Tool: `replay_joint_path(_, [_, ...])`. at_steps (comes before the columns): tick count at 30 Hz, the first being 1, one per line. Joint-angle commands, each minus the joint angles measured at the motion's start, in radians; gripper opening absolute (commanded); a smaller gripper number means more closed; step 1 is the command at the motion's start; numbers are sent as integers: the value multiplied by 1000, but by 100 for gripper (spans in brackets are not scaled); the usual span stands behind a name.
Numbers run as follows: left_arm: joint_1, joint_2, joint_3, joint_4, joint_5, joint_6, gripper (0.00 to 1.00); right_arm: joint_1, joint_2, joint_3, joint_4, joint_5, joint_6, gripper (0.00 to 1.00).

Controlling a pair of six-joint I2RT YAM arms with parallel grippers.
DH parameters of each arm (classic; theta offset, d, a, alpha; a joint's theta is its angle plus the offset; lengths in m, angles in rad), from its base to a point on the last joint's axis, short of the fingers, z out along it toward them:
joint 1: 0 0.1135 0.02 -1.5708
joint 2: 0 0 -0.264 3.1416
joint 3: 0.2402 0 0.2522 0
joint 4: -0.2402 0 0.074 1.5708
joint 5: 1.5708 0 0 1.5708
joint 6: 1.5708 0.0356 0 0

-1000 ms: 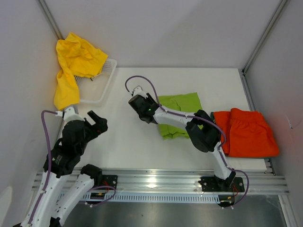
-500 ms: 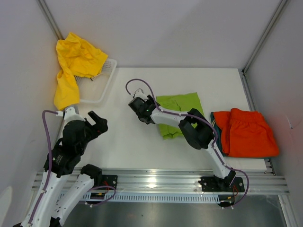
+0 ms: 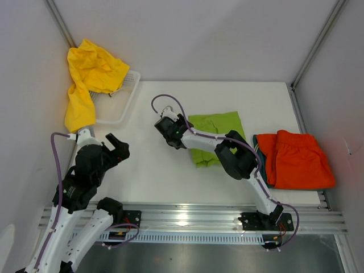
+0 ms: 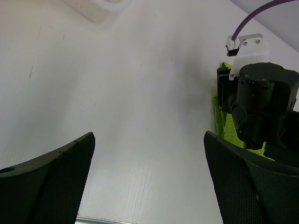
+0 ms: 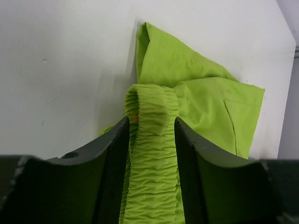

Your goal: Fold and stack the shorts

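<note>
Progress check, my judgement: roughly half done. The orange-red shorts (image 3: 298, 160) lie folded flat on the desk (image 3: 153, 170), to the right of the lime green shorts (image 3: 219, 128). A thin dark teal edge (image 3: 257, 149) peeks out from under their side nearest the green pair, so I read this as a stack of two already started. The lime green shorts sit mid-desk, bunched and only partly folded, not yet stacked. The right jaws are part open over their waistband (image 5: 152, 140) at the pair's left edge, with the gathered elastic below the fingertips and not yet gripped. The yellow shorts (image 3: 91, 74) hang crumpled over the rim of the white basket (image 3: 126, 102), up and well to the left of the green pair, untouched. The left jaws stand wide apart and empty over bare desk, left of the green pair. Materials: all the fabric is soft, matte and plain-coloured. The green waistband is tightly ruched into fine ribs, and the panel beyond it is smooth with a stitched pocket outline. The basket is rigid slotted plastic and the desk is smooth white.
</note>
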Motion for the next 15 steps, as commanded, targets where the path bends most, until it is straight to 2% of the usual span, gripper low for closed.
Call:
replay_joint_path(1, [10,-8,-8,31,-1,31,99,-12,-13,39,10,56,-18,45])
replay_joint_path(15, [10,-13,-8,29,0,35,99,-23,-22,37,6,69,-30,45])
